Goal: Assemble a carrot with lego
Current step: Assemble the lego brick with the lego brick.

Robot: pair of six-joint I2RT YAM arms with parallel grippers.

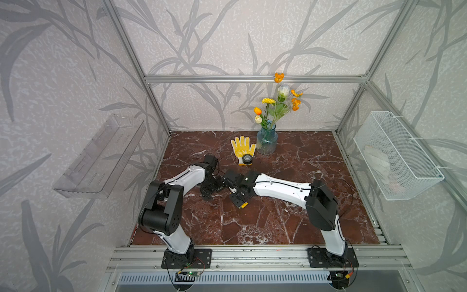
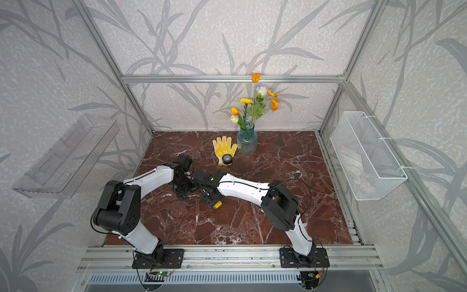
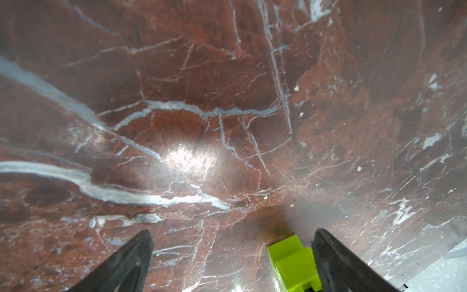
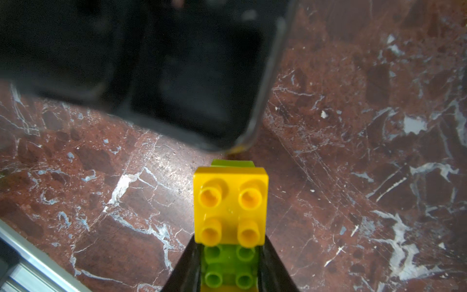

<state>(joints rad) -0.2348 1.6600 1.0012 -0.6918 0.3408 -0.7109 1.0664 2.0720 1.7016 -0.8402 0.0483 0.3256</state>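
My right gripper (image 4: 230,244) is shut on the carrot (image 4: 230,204), a lime-green lego brick with a yellow-orange square brick pressed on top, studs facing the camera. In both top views only the yellow end (image 1: 243,205) (image 2: 217,204) shows past the right gripper (image 1: 238,201), low over the marble table (image 1: 278,217). My left gripper (image 3: 232,235) is open. A lime-green lego end (image 3: 293,263) lies just inside one of its fingers (image 3: 336,263); whether they touch I cannot tell. The left gripper (image 1: 214,188) meets the right one mid-table and looms as a dark blur (image 4: 151,75) beyond the carrot.
A yellow glove (image 1: 241,148) with a black tape roll (image 1: 247,159) on it lies behind the grippers, next to a glass vase (image 1: 266,140) of flowers. A white wire basket (image 1: 396,156) hangs on the right wall, a clear shelf (image 1: 101,156) on the left.
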